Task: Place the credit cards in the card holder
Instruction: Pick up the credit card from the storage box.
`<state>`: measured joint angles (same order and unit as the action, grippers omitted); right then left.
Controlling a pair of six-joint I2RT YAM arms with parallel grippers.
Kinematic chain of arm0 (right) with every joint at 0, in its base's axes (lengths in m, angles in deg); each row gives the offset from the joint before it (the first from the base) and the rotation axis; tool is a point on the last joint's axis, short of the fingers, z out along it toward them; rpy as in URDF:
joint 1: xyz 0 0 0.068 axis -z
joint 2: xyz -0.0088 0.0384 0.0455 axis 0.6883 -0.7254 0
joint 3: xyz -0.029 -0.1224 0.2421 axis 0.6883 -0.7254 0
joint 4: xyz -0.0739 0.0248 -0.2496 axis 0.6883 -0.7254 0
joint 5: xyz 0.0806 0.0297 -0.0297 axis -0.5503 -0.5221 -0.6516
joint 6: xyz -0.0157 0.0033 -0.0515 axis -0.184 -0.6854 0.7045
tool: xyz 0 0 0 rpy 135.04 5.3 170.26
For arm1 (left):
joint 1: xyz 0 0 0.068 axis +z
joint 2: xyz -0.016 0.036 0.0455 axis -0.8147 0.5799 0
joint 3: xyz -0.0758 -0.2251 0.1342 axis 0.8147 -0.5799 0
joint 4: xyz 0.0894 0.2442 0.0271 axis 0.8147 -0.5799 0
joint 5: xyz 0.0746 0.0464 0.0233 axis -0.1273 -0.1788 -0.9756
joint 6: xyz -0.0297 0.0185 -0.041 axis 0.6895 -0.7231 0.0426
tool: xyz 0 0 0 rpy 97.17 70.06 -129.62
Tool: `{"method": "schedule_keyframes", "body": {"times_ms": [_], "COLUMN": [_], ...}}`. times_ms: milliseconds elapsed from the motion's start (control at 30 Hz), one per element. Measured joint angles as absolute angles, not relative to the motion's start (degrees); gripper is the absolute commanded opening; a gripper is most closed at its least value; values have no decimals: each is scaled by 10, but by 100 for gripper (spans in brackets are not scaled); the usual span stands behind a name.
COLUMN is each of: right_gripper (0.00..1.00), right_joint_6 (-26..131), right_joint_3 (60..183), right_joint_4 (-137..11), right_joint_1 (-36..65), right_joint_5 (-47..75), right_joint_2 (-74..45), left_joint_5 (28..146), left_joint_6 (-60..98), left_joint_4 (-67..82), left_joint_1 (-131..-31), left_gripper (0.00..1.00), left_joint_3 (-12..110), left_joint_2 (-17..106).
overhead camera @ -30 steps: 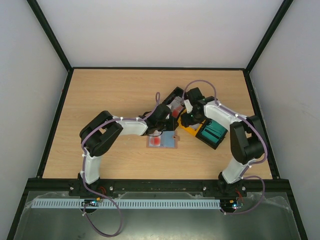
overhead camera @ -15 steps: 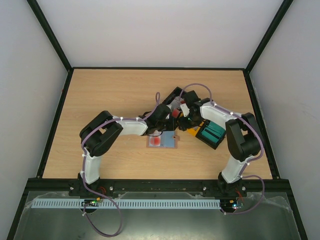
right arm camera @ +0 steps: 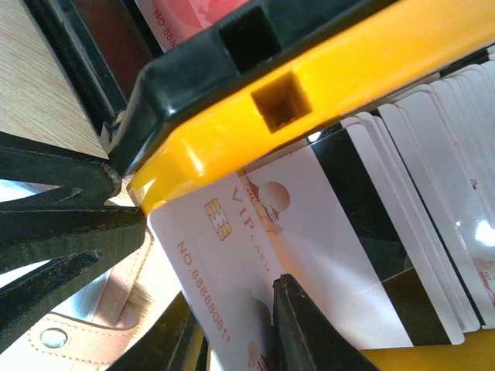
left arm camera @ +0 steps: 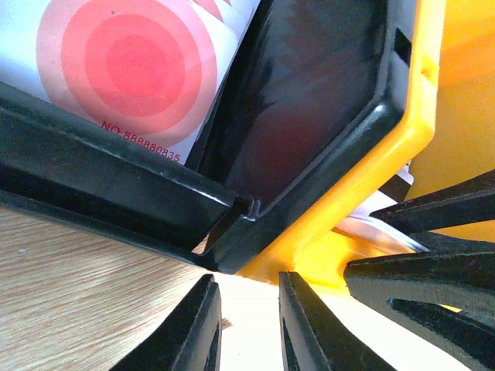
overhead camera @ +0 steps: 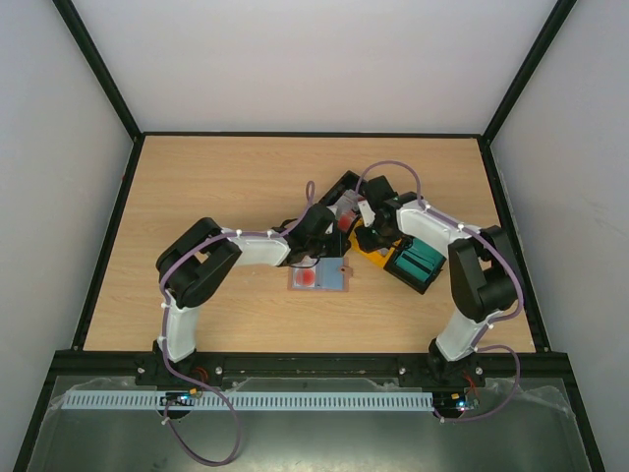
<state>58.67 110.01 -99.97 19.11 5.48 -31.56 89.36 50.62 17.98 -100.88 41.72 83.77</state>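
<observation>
1. Right claw (right arm camera: 232, 313), bottom centre of its wrist view, is closing on a white card (right arm camera: 232, 247) printed with VIP, a gold chip and a red number. The card stands between the two black fingers.
2. Behind that card, at the right of the same view, a stack of whitish cards (right arm camera: 433, 193) with dark stripes leans inside the yellow tray (right arm camera: 371, 69). The tray's rim runs diagonally across the top.
3. A pale pink strap (right arm camera: 85, 325) with a round snap shows at the lower left of that view.
4. Left claw (left arm camera: 247, 280), bottom centre of its own view, has its fingers close together with a slim gap. I cannot tell whether anything is pinched there. Its tips sit just beside the corner where the yellow tray meets a black tray (left arm camera: 116, 185).
5. A red-and-white card (left arm camera: 131, 69) with a bullseye lies in the black tray, upper left of that view.
6. In the top view, both claws meet over the trays at the middle of the table (overhead camera: 197, 177), tips near each other.
7. The holder (overhead camera: 317, 277) lies open and flat on the table just below the claws, centre of frame, with a red patch on its left half.
8. Teal cards (overhead camera: 418, 258) sit in a dark tray right of centre, beside the right arm.
</observation>
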Motion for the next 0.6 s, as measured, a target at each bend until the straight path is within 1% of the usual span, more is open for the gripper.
{"method": "schedule_keyframes", "body": {"times_ms": [233, 400, 533, 600], "right_gripper": [3, 2, 2, 2], "right_joint_6": [587, 581, 569, 561], "right_joint_3": [1100, 1100, 1100, 1100], "right_joint_4": [-998, -996, -995, -993], "right_joint_1": [191, 192, 194, 198], "right_joint_5": [66, 105, 124, 131], "right_joint_2": [-303, -285, -265, -253], "left_joint_5": [893, 893, 893, 895], "left_joint_6": [504, 504, 503, 501], "left_joint_4": [180, 180, 180, 180], "left_joint_1": [-1009, -1008, -1008, -1008], "left_gripper": [24, 27, 33, 38], "left_joint_3": [417, 417, 417, 417], "left_joint_2": [838, 838, 838, 838]}}
